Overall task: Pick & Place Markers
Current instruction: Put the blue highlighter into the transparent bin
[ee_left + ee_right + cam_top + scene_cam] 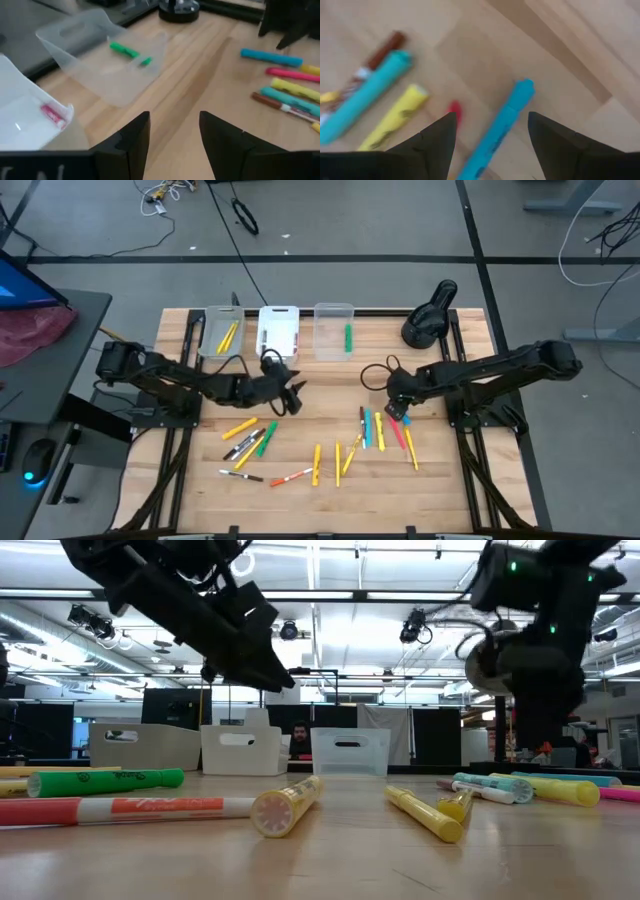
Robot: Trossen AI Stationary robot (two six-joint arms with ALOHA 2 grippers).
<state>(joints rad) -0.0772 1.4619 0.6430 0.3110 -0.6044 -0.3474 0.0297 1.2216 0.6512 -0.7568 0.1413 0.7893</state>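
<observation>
1. Nearest the front edge of the worktop lie the loose markers: a red-and-white one, several yellow ones, and, toward the left, a clump with green, black and yellow sticks, all flat on the wood and pointing different ways.
2. A little farther in, right of centre, a second cluster of blue, yellow, red and brown markers lies roughly side by side, their long axes running mostly front to back.
3. The right hand hangs directly over the far end of that cluster, fingers spread wide and holding nothing. In the right wrist view a blue marker runs lengthwise through the gap between the 2 fingers, so its long axis lies across the closing direction. That looks like the relation the next grasp depends on, and the right arm is clearly the nearer one to it.
4. The left hand hovers above the worktop left of centre, also open and empty, pointed toward the right side.
5. Along the back edge stand 3 bins: the left one holds 2 yellow markers, the middle white one a red marker, and the right clear one a green marker.
6. At the back right corner sits a dark stand.
</observation>
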